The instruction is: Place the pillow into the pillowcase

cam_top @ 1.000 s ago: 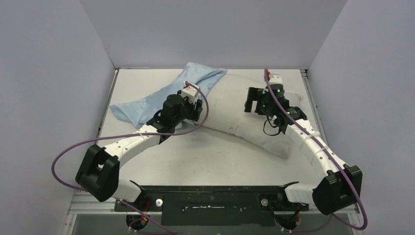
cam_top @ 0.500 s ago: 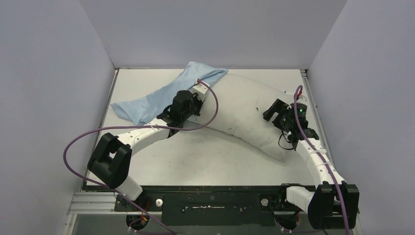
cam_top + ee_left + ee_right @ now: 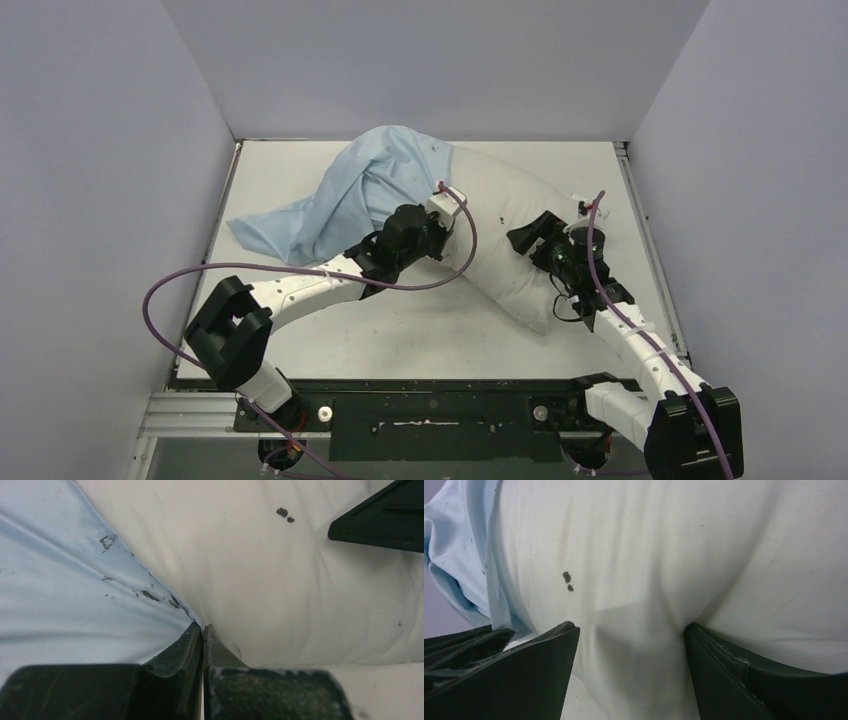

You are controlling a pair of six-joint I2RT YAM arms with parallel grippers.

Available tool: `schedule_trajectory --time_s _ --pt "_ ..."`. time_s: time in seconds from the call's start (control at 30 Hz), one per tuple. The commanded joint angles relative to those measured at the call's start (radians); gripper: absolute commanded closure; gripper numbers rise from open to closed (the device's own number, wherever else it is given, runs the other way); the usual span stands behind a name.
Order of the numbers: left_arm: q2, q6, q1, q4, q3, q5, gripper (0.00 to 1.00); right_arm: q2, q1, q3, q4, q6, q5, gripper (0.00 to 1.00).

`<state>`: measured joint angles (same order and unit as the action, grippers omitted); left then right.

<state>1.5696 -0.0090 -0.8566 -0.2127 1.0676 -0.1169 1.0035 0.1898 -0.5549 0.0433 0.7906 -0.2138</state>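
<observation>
The thin, limp light blue fabric pillowcase (image 3: 345, 195) covers only the far end of the plump off-white stuffed pillow (image 3: 505, 205) on the white table (image 3: 400, 335), and the left gripper (image 3: 203, 630), clenched on its hem, may lose that edge if the right gripper (image 3: 629, 626), open astride a bulge of pillow, shoves hard, with a looping purple cable (image 3: 473, 235) lying between them.
</observation>
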Motion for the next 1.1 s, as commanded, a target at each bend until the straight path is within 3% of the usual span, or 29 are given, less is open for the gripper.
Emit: schedule_trajectory --time_s 0.0,0.2,0.4,0.53,0.67,0.83,0.93,1.07 --pt "-0.01 -0.075 -0.011 -0.016 0.014 0.017 1.0 -0.018 0.017 0.0 0.042 0.022 -0.015 0.24" --pt "-0.048 -0.138 0.048 -0.002 0.011 0.103 0.99 -0.058 0.013 -0.04 -0.024 -0.039 0.037 0.26" --pt "-0.074 -0.192 0.102 0.038 -0.042 0.14 1.0 -0.038 0.017 0.005 0.007 -0.037 0.005 0.42" --pt "-0.128 -0.16 0.024 -0.006 -0.159 0.133 1.0 -0.022 0.032 0.049 0.074 -0.02 -0.051 0.49" --pt "-0.175 -0.246 0.005 -0.064 -0.221 0.181 1.0 -0.001 0.038 0.046 0.075 -0.029 -0.073 0.49" --pt "-0.204 -0.243 0.044 0.171 -0.076 0.054 0.7 -0.051 0.035 -0.009 -0.037 -0.088 0.006 0.38" --pt "-0.151 -0.182 0.086 0.334 0.073 -0.001 0.62 -0.086 0.027 -0.051 -0.116 -0.127 0.054 0.27" --pt "-0.083 -0.111 0.112 0.349 0.17 -0.101 0.54 -0.111 0.001 -0.099 -0.172 -0.166 0.079 0.2"
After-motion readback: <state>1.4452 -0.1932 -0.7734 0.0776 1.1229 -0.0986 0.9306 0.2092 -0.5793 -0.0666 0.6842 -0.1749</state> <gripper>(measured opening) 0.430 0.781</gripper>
